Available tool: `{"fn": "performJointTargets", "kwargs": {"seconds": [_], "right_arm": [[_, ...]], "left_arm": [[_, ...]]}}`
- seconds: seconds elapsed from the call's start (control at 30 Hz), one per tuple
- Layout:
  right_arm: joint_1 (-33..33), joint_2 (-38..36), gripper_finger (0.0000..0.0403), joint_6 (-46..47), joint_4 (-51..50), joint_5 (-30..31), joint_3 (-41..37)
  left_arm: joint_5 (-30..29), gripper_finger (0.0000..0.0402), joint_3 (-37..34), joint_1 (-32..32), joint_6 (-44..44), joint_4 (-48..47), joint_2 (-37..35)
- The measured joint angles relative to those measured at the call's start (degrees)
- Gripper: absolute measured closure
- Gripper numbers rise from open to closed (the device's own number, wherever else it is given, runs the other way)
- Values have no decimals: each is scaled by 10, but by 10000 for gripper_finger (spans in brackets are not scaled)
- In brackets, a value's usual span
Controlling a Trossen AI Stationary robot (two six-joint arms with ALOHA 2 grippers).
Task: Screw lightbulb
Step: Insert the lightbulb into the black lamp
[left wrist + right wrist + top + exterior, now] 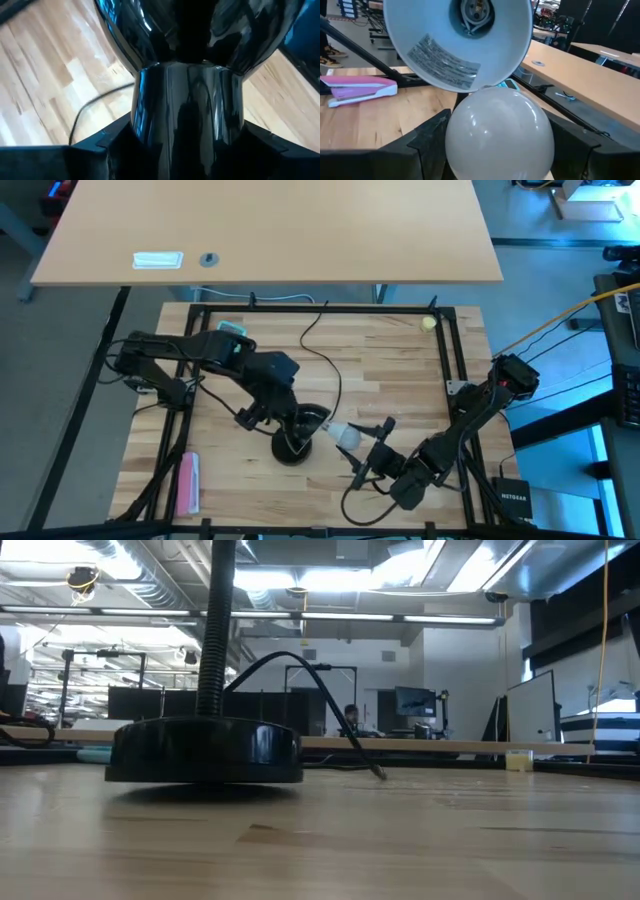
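A pink stapler (187,483) lies near the front-left corner of the wooden counter (390,370), and a small pale yellow ball (428,324) sits near the far-right corner. On the separate desk (330,230) beyond it rest a pale rectangular object (158,260) and a small round grey item (209,259). A black box marked NETGEAR (516,498) sits right of the counter.

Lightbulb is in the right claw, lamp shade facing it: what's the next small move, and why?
Probably ease the right claw forward and up a little, carrying the lightbulb toward the socket. In the right wrist view the bulb sits just outside the shade's rim and off the socket's centre. The left claw grips the lamp behind the shade, steadying it.
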Motion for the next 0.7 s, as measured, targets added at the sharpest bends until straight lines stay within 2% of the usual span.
{"fn": "performJointTargets", "kwargs": {"seconds": [0.27,0.4,0.53,0.7], "right_arm": [[1,0,136,6,40,-12,-26],[2,0,136,0,42,-14,-29],[22,-5,136,-16,43,-2,-28],[70,-31,136,-29,48,66,-22]], "left_arm": [[70,157,-220,15,-3,231,-96],[123,159,-302,26,-21,344,-121],[137,161,-323,30,-39,371,-134],[153,161,-326,30,-42,370,-160]]}}
